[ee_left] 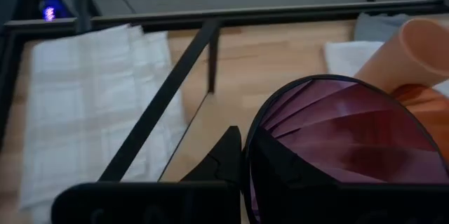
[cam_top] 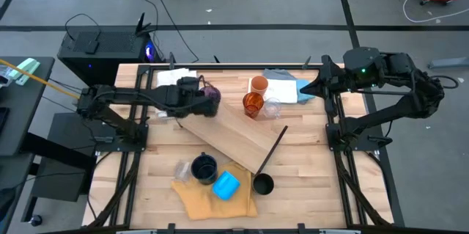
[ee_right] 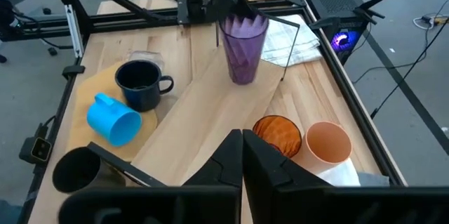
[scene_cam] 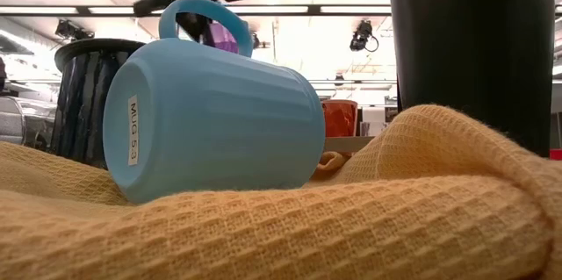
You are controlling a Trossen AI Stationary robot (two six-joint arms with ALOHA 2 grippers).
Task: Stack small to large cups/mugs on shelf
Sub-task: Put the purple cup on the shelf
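My left gripper [cam_top: 199, 96] is shut on the purple tumbler [ee_right: 243, 45], which stands upright over the far left end of the light-wood shelf board [cam_top: 234, 135]. Whether its base touches the board, I cannot tell. My right gripper [ee_right: 242, 150] is shut and empty above the cloths at the table's far right. The amber ribbed cup [cam_top: 252, 104], the light orange cup [cam_top: 258, 84] and a clear glass [cam_top: 272, 107] stand beside the board's far edge. The navy mug [cam_top: 204, 168], the bright blue mug [cam_top: 226, 185], lying on its side, and the black cup [cam_top: 263, 184] are at the near side. My left gripper holds the purple tumbler at its rim [ee_left: 247, 136], on the side toward the table's left. One finger [ee_left: 226, 157] lies outside the wall; the other is inside the tumbler. The fingers slant down from the table's left. The tumbler is upright, mouth up.
A yellow cloth [cam_top: 198, 197] lies under the near mugs, with a clear glass [cam_top: 181, 169] beside it. A white cloth [cam_top: 172, 78] lies at the far left, white and blue cloths [cam_top: 289, 87] at the far right. A black rod [cam_top: 271, 150] slants off the board's right end.
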